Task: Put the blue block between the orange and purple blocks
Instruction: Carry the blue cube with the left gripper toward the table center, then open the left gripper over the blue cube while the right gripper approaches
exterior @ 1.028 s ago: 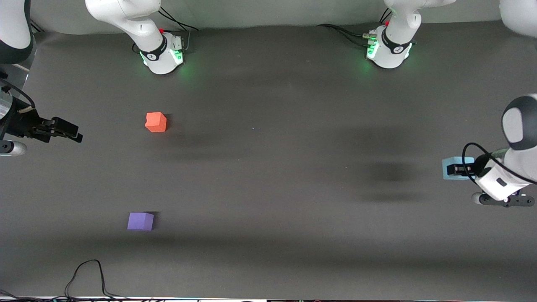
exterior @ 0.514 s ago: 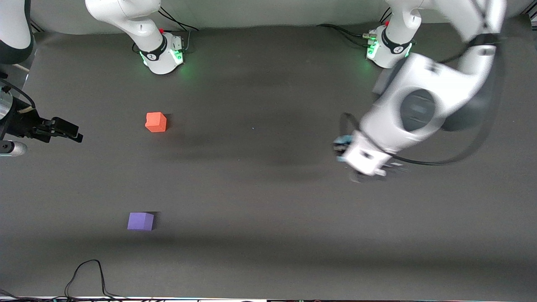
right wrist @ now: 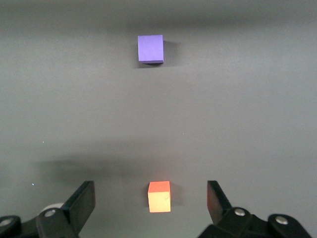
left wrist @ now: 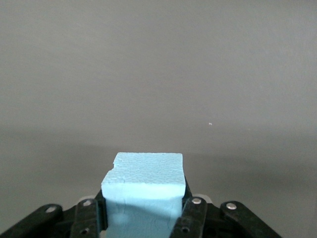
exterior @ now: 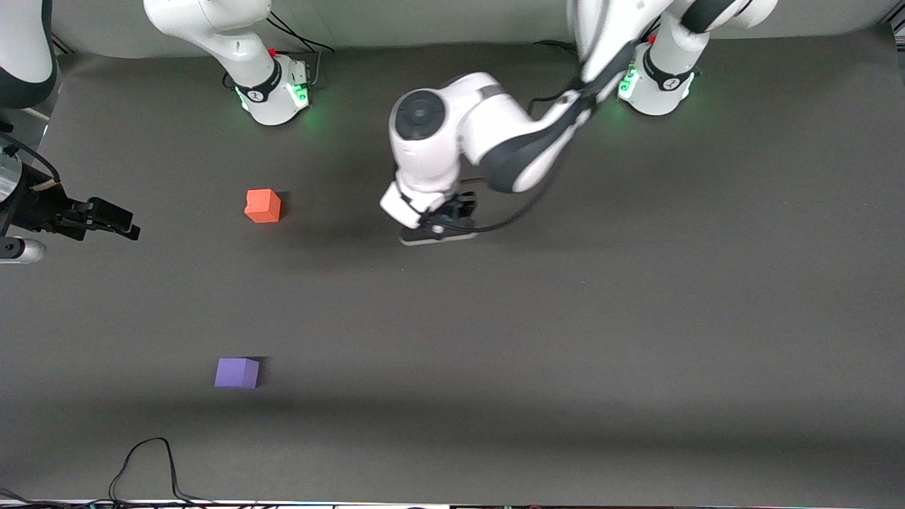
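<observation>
The left arm reached from its base to the table's middle, its gripper (exterior: 442, 225) well above bare mat. The orange block (exterior: 262, 206) sat toward the right arm's end; the purple block (exterior: 237, 372) lay nearer the camera. The right gripper (exterior: 106, 219) waited at that end, well apart from both.

A dark grey table (exterior: 636, 367) fills the view. A black cable (exterior: 145, 463) loops on its edge nearest the front camera, toward the right arm's end.
</observation>
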Robot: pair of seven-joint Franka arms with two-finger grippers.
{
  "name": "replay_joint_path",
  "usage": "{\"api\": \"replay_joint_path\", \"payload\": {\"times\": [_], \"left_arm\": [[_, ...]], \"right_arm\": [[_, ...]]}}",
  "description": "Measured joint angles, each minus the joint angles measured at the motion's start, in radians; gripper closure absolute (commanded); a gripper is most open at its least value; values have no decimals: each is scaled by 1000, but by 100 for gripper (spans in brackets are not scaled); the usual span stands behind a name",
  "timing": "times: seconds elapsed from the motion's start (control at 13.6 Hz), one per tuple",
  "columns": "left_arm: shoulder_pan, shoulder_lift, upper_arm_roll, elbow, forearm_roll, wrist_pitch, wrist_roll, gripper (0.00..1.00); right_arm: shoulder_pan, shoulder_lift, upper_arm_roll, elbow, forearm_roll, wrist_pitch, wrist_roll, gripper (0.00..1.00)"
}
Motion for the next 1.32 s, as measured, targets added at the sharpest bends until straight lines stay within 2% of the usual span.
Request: {"api": "replay_joint_path", "payload": {"times": [0.22,0.44,0.51,0.66,0.95,1.1,1.25,1.32], "left_arm": [[-93,147,45,12,58,131,-52,58],[-109,212,74,27,60,180,-52,58],[-109,219,78,27,61,186,-52,52],[-109,225,81,29,61,190,-51,0],[-104,225,85,43,62,186,-51,0],[-70,209,80,76,57,137,-44,0],[33,146,34,99,7,34,24,0],[119,99,-2,104,-24,-28,80,0]], "right_arm": [[0,18,1,0,0,1,0,0],[1,31,8,9,1,2,0,0],[2,37,9,14,1,3,0,0],[3,48,9,22,1,2,0,0],[5,52,9,22,1,2,0,0],[21,52,11,23,3,2,0,0],[72,53,13,23,5,2,0,0],[105,55,14,23,5,2,5,0]]}}
